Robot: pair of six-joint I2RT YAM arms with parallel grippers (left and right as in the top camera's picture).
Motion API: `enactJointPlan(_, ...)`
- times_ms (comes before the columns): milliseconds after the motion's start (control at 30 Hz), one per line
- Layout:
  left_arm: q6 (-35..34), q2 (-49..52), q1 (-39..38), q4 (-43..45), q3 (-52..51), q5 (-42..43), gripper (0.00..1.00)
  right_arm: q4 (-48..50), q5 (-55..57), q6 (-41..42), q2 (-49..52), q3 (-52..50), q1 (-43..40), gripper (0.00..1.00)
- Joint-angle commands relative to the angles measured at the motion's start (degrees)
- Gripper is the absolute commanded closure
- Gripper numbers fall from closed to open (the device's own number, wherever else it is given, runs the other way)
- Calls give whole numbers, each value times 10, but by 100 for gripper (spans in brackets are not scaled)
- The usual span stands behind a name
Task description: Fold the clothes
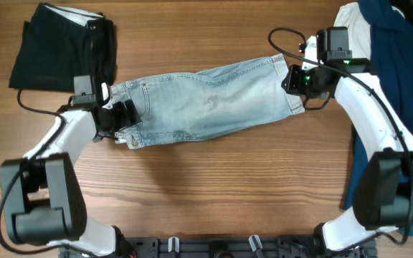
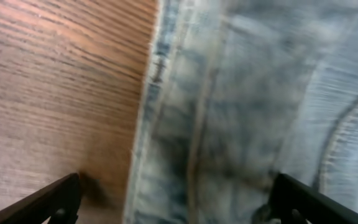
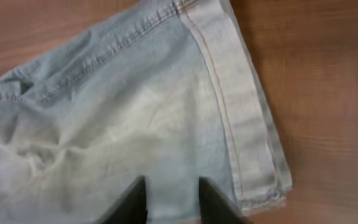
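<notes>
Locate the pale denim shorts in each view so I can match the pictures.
Overhead: the denim shorts lie stretched left to right across the upper middle.
Left wrist: they fill the right two-thirds, stitched edge running top to bottom.
Right wrist: they cover the left and centre, hemmed leg at right.
Shared landmark: the wood-grain table bordering the shorts.

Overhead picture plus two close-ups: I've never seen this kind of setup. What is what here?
Two white robot arms sit at a wooden table. The overhead picture looks down from above; the close-ups come from a camera on each wrist. Pale denim shorts lie flat in the middle, with a black garment at the far left, and a white garment and a dark-blue garment at the far right. The left hand is open over the shorts' left end. The right hand is at the hemmed leg end, its grip unclear.
</notes>
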Motion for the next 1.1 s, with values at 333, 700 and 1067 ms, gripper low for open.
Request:
enactJointPlan(333,72,14,33,45,0,44,3,71,47,-3,203,-1,-1,96)
enactJointPlan(700,58,82,-29,45,-6,76,95,71,16,13,202,-1,-30,96)
enactJointPlan(1067,33,-33,-8,-111,73,74,96,-76,-65,-67,190,142,-33,96)
